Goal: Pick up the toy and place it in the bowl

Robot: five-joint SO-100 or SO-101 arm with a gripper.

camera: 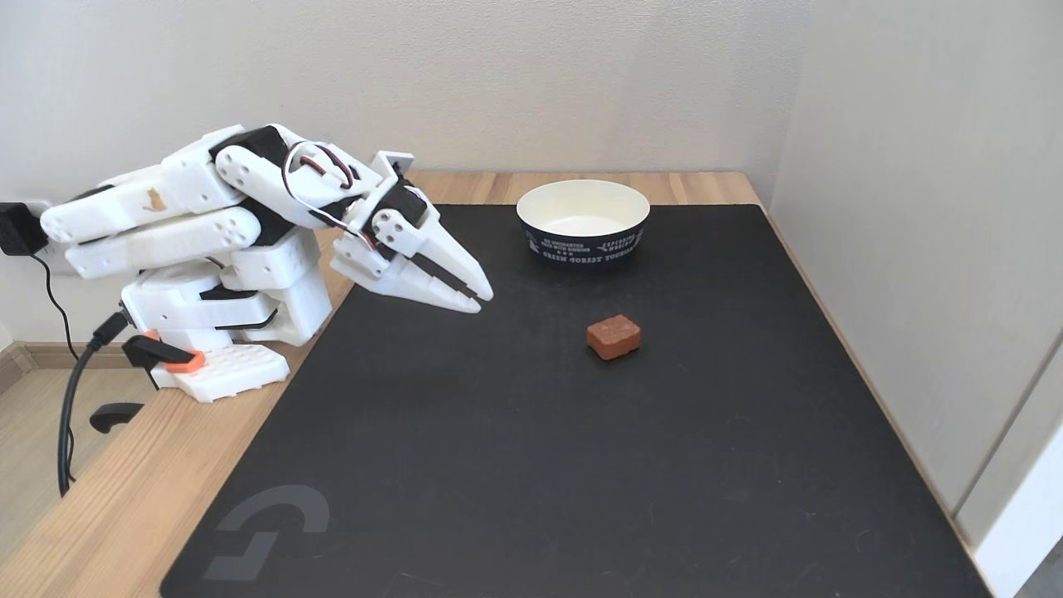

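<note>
In the fixed view the toy [614, 336], a small reddish-brown block, lies on the black mat right of centre. The bowl [583, 222], cream inside and navy outside with white lettering, stands behind it near the mat's far edge. It looks empty. My white gripper [483, 301] hangs folded at the left, its tips pointing down and to the right just above the mat. It is well left of the toy and holds nothing. Its two fingers lie close together, shut.
A black mat [531, 465] covers most of the wooden table [124, 515]. The arm's base [224, 370] is clamped at the table's left edge, with black cables [71, 399] hanging beside it. Walls close off the back and the right side.
</note>
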